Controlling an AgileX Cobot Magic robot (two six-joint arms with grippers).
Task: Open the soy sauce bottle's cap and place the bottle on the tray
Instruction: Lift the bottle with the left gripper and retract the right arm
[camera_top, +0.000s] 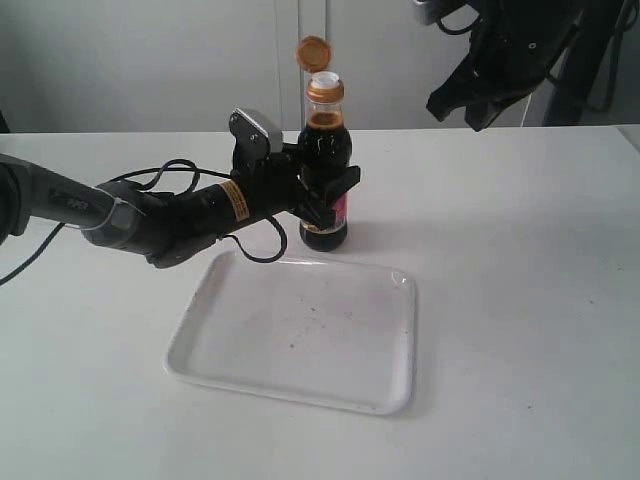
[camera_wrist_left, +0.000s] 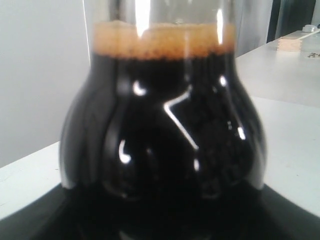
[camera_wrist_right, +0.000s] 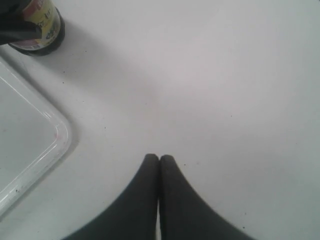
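The left end effector (camera_top: 331, 198) grasps the bottle (camera_top: 325, 140), which stands upright on the table (camera_top: 520, 300) toward its far edge, just beyond the tray (camera_top: 300, 395). Its cap (camera_top: 314, 52) is flipped up. The right end effector (camera_wrist_right: 159, 161) hangs clenched and empty above the table.

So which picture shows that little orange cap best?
The exterior view: the cap stands flipped open above the white spout, in full sight. The left wrist view shows only the dark belly of the soy sauce bottle, the right wrist view only its base and a corner of the tray; neither shows the cap.
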